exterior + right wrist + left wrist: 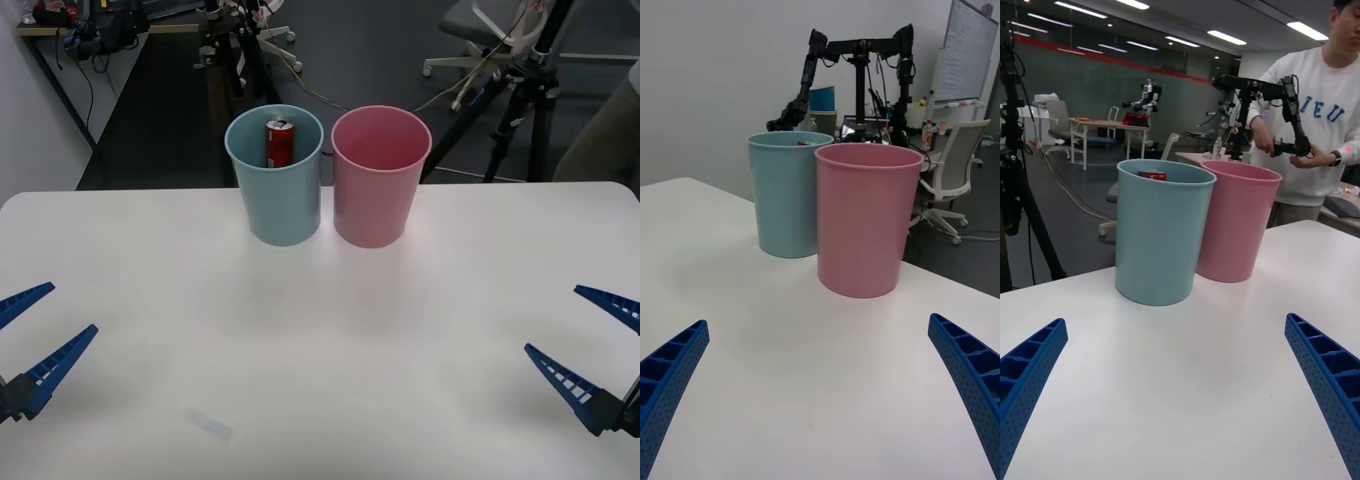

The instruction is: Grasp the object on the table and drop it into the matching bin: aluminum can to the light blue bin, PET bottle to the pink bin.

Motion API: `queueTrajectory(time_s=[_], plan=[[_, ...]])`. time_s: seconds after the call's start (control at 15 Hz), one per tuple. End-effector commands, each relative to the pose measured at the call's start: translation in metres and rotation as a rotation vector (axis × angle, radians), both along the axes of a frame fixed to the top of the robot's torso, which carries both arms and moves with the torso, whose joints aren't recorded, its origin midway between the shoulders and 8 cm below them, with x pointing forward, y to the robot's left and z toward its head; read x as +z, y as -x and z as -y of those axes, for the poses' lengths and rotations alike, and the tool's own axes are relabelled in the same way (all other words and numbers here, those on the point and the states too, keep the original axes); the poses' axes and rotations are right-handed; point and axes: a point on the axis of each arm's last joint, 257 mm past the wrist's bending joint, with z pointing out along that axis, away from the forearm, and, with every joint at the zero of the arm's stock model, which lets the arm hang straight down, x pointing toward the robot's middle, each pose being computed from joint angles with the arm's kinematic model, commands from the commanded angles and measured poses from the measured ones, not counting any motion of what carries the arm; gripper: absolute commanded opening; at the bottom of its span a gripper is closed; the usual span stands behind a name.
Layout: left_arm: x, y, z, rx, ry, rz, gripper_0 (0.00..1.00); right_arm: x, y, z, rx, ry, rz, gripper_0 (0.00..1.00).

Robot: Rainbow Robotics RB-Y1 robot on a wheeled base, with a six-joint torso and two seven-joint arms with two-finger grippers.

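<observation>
- The small red aluminum can (280, 143) with a silver top and pull tab stands upright inside the tall, tapered light blue plastic bin (274, 205), against its far inner wall; its red top edge shows just inside the rim in the left wrist view.
- The light blue bin stands just beside the same-shaped pink plastic bin (378, 200), toward the far edge of the large white smooth-topped table (320, 330). The pink bin is on the robot's right of the blue one.
- The left gripper (33, 335) hangs well above the near left part of the table, its blue ribbed fingers (1034, 367) spread wide apart and holding nothing.
- The right gripper (590, 345) sits over the near right part of the table, its blue ribbed fingers (970, 367) likewise spread apart and holding nothing.
- Both grippers are well apart from the bins.
</observation>
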Motion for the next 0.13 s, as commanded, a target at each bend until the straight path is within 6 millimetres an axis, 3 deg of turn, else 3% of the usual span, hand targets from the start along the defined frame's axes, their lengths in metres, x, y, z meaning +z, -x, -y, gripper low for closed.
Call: queueTrajectory(time_s=[0.07, 0.13], plan=[[0.0000, 0.0000, 0.0000, 0.000, 0.000, 0.000, 1.00, 0.0005, -0.0008, 0.0025, -0.008, 0.001, 0.001, 1.00], [0.0000, 0.0000, 0.0000, 0.000, 0.000, 0.000, 1.00, 0.0005, -0.0008, 0.0025, -0.008, 0.001, 0.001, 1.00]])
